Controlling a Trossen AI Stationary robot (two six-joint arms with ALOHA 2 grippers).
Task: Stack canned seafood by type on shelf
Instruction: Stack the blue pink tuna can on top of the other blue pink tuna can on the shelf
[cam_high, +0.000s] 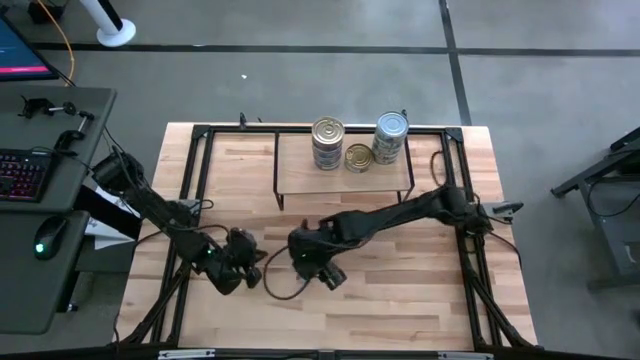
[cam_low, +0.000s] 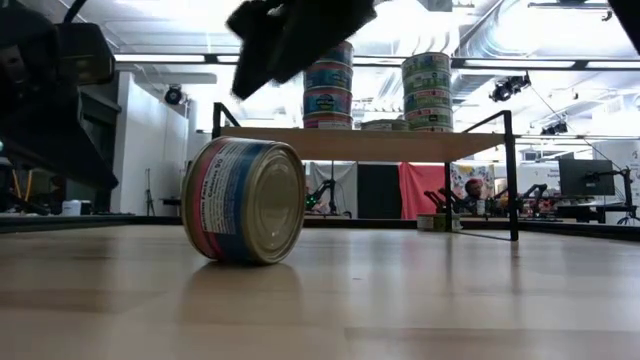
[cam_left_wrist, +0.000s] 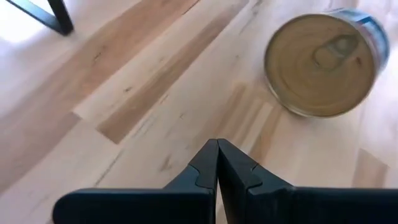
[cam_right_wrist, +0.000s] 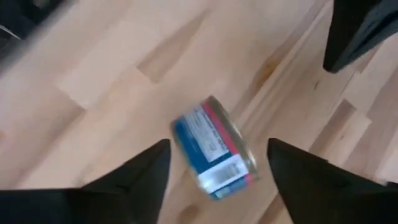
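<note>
Right gripper (cam_right_wrist: 214, 165) open above tipped tin (cam_right_wrist: 214, 155) on table; left gripper (cam_left_wrist: 217, 163) closed, idle nearby. Next: grasp tin, carry to shelf (cam_high: 300, 165).

My butcher-block bench (cam_high: 400, 300) stands on a grey concrete floor (cam_high: 300, 90) crossed by dark seams. Beside it I see a grey desk (cam_high: 40, 200) with a backlit keyboard (cam_high: 20, 172) and mouse (cam_high: 50, 236). Bright ceiling strip lights (cam_low: 560, 64) and a red curtain (cam_low: 420, 188) fill the room beyond.
</note>
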